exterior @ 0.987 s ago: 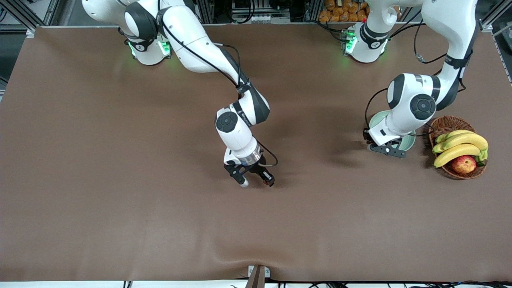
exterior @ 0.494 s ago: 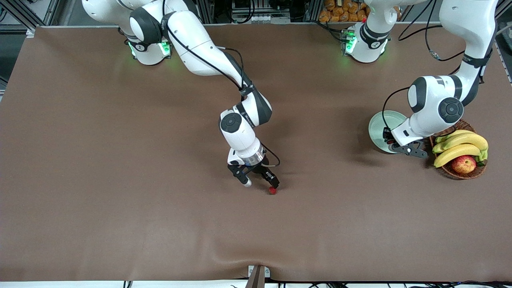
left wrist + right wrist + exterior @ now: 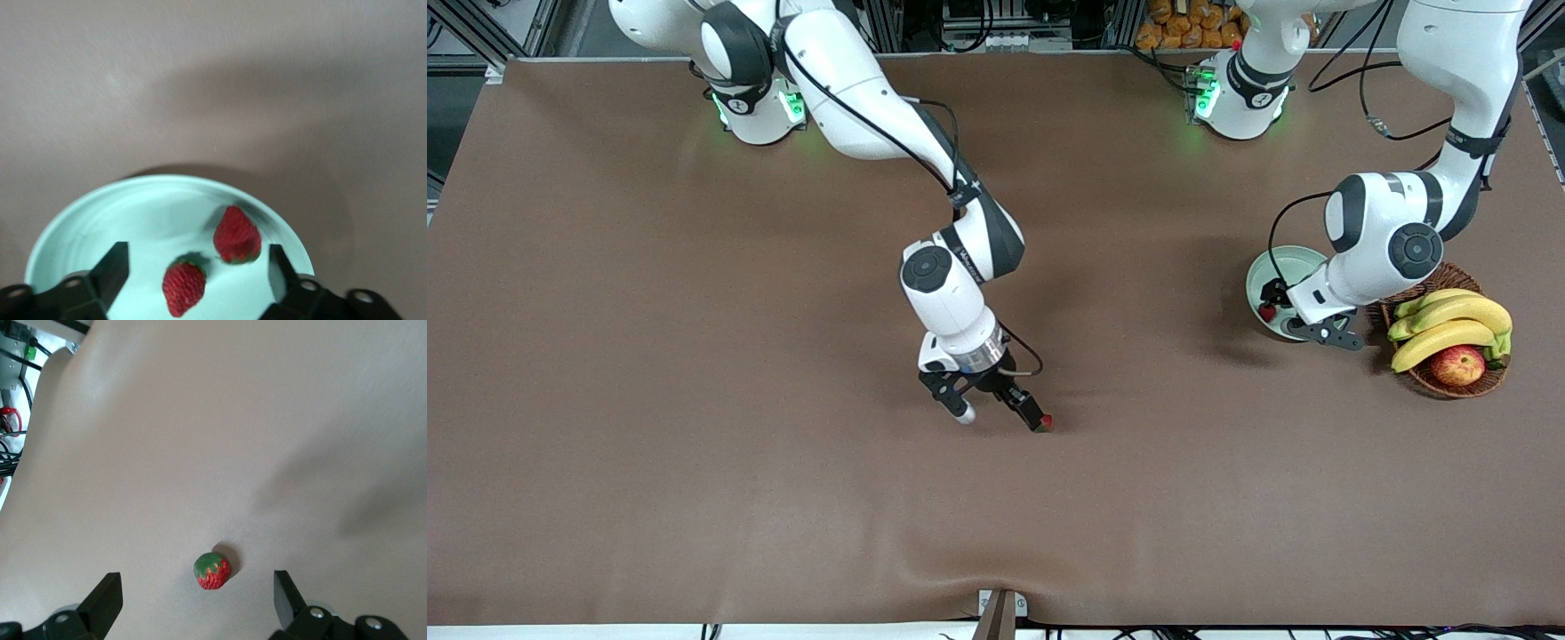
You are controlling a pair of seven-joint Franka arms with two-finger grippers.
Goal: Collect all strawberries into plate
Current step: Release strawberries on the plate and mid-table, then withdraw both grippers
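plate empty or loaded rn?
Loaded: two strawberries lie in the mint-green plate, seen in the left wrist view.

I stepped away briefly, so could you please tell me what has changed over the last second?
The left tool shifted toward the basket end of the plate, opened and let go a strawberry, which now lies in the plate beside another strawberry. The right tool opened over the third strawberry, which lies on the mat. Basket, bananas and apple stayed put.
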